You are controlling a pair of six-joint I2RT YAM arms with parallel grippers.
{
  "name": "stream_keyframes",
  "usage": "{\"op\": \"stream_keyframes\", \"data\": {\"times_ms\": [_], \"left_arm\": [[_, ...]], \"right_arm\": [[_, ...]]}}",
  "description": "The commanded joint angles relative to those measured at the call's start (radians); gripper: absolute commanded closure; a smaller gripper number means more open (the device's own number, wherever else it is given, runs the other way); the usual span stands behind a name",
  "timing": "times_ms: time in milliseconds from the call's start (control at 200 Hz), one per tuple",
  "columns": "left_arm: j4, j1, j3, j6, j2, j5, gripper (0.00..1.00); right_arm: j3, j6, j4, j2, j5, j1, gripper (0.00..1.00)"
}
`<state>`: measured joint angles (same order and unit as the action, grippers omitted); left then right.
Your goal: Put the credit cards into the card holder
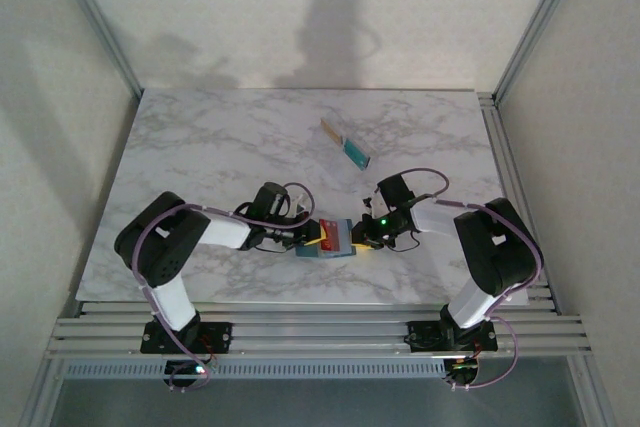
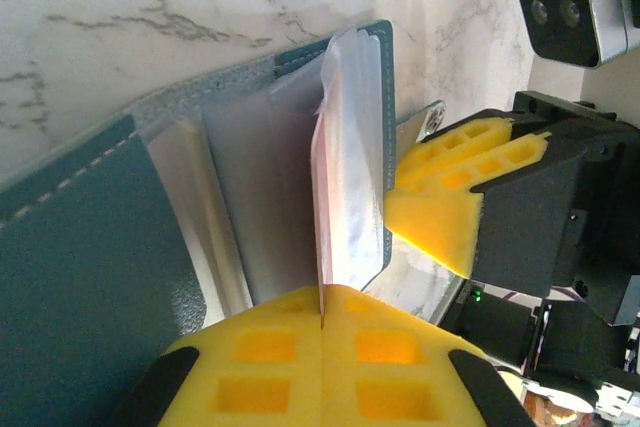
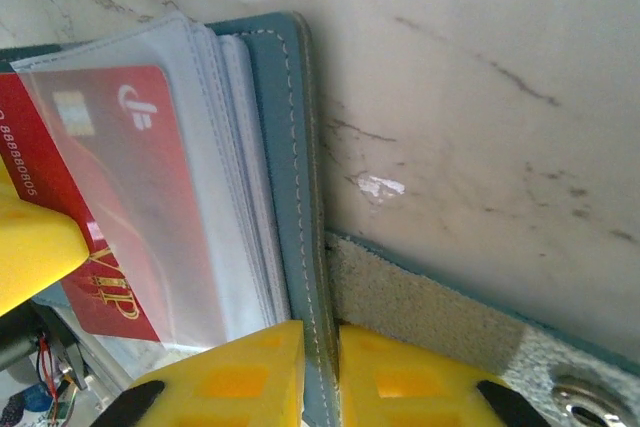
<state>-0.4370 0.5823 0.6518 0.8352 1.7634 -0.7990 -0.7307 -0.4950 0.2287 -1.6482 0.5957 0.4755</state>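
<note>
Marble tabletop [image 1: 200,147]: left gripper [image 2: 322,319] jaws pinch red credit card [image 3: 120,207] inside clear sleeve [image 3: 225,247]; right gripper [image 3: 320,347] jaws clamp teal wallet [image 3: 285,147] cover.

1. The red card [image 3: 120,207] is showing gold letters "VIP" near its lower end.
2. White digits, roughly "8888 8805", are running along the red card's left edge.
3. A small white logo is sitting near the red card's top, its letters not legible.

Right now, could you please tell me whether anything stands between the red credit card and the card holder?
Yes: the red credit card sits partly inside a clear sleeve of the teal wallet. Beyond that, the marble table toward the card holder looks bare.
</note>
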Motion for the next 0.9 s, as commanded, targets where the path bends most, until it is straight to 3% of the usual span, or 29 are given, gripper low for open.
{"op": "stream_keyframes", "data": {"times_ms": [0,380,461,606,891], "left_arm": [[-0.004,0.008,-0.022,0.017,-0.026,0.063,1.0],[-0.074,0.051,-0.031,0.05,0.006,0.022,1.0],[-0.035,0.057,-0.009,0.039,0.014,0.034,0.9],[0.088,0.057,0.014,-0.022,-0.031,0.148,0.83],[0.37,0.057,0.094,-0.102,-0.092,0.309,0.55]], "right_arm": [[0.025,-0.021,-0.023,-0.002,0.039,0.025,0.84],[0.018,-0.054,-0.058,-0.009,0.072,0.057,0.85],[0.02,-0.06,-0.047,0.005,0.061,0.059,0.85],[0.019,-0.059,-0.013,0.046,0.017,0.06,0.78],[-0.012,-0.048,0.105,0.191,-0.182,0.098,0.69]]}}
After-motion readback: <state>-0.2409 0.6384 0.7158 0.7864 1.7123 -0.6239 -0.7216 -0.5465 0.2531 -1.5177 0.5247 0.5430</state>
